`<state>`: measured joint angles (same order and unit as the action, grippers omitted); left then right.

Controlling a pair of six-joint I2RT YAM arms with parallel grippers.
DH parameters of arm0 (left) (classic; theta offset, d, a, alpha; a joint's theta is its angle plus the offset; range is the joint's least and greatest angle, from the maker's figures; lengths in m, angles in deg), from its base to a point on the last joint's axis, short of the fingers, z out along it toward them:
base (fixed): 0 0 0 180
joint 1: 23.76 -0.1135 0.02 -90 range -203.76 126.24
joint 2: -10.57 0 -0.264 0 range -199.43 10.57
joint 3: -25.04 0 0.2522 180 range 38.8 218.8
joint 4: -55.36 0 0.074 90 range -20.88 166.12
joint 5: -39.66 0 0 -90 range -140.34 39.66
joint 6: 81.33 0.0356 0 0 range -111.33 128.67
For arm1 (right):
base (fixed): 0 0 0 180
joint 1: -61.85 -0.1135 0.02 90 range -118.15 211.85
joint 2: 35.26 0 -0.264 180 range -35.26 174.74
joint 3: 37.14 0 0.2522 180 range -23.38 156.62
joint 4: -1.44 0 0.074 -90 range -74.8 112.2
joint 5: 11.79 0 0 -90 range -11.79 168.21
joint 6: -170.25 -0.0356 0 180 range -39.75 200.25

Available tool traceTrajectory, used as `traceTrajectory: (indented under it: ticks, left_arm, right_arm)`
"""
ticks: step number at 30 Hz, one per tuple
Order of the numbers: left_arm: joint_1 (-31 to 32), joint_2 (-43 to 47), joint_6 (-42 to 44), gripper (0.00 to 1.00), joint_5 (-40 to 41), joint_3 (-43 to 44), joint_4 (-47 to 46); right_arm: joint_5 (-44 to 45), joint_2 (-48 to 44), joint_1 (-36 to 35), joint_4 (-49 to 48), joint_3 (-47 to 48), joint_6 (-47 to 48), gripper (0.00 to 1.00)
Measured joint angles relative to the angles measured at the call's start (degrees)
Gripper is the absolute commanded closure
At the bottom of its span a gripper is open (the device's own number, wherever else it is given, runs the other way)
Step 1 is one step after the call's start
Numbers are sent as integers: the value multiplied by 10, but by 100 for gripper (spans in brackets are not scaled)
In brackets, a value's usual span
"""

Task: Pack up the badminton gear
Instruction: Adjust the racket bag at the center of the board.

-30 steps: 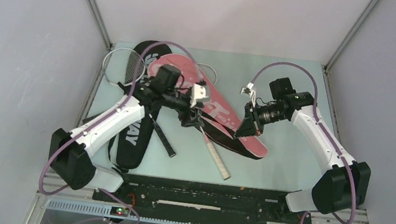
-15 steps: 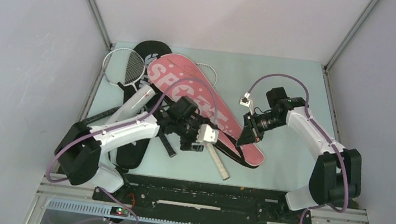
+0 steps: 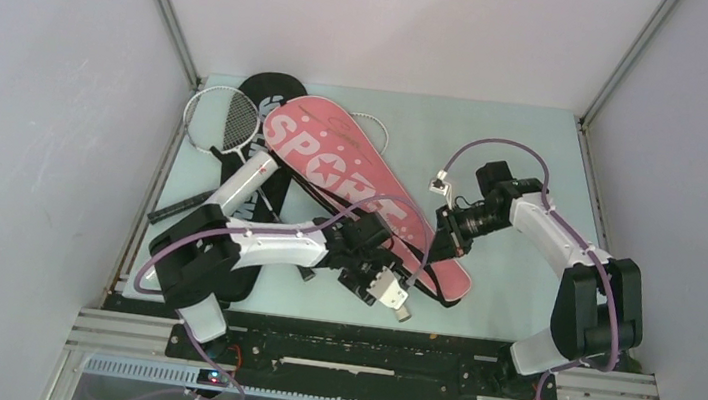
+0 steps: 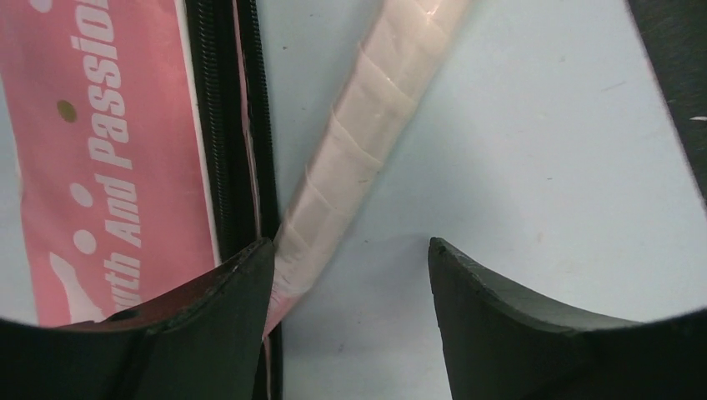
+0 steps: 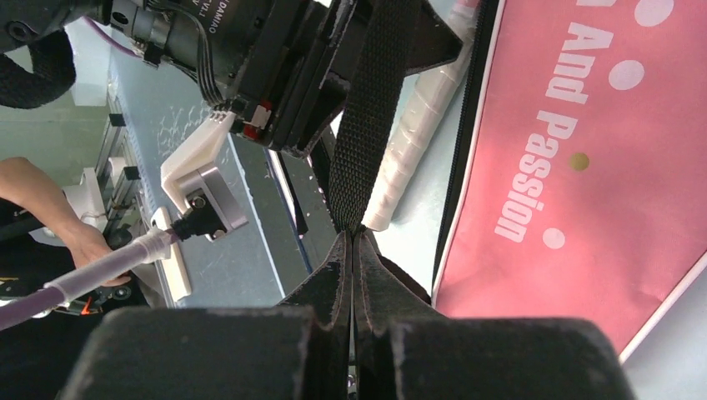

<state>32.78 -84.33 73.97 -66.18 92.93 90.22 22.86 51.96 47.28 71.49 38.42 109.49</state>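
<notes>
Robot test cell in a lab, plain pale-grey panel walls [image 3: 37,124] on three sides, slanted aluminium frame posts [image 3: 166,5], pale green bench [image 3: 528,139], white-and-black left arm [image 3: 265,242] and right arm [image 3: 553,228] bolted to black base rail [image 3: 363,352], looped purple cables [image 3: 497,142].

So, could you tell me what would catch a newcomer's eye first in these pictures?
The big pink SPORT racket cover lies slanted across the middle of the table, overlapping a black cover at the left. The right gripper is shut on its black strap, while the left gripper hangs open over a pale taped racket handle near the front edge.
</notes>
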Motion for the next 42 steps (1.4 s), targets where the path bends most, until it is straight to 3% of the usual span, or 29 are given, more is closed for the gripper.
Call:
traceTrajectory:
  ticks: [4,10,18,27,42]
  left_arm:
    - [2,-20,27,33,20,17,-2]
    - [2,-49,35,55,49,41,-14]
    - [5,-64,9,81,87,41,-63]
    - [3,-71,-52,99,101,41,-113]
    - [-7,-32,-131,100,120,17,-199]
  right_arm:
    - [0,0,2,-2,-7,0,100]
    - [0,0,3,-2,-8,3,100]
    - [-5,-6,3,21,-8,26,100]
    - [-2,-14,3,50,-10,67,100]
    - [13,-22,0,47,-12,84,100]
